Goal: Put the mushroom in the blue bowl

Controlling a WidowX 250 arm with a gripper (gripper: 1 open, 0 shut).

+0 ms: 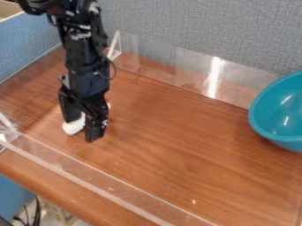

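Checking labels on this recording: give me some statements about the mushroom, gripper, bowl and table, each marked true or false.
1. The mushroom lies inside the blue bowl. False: it is on the table, at the gripper.
2. The gripper is at the mushroom, partly hiding it. True.
3. The blue bowl is at the left edge of the picture. False: it is at the right edge, cut off by the frame.
4. The table has a wooden-brown surface. True.
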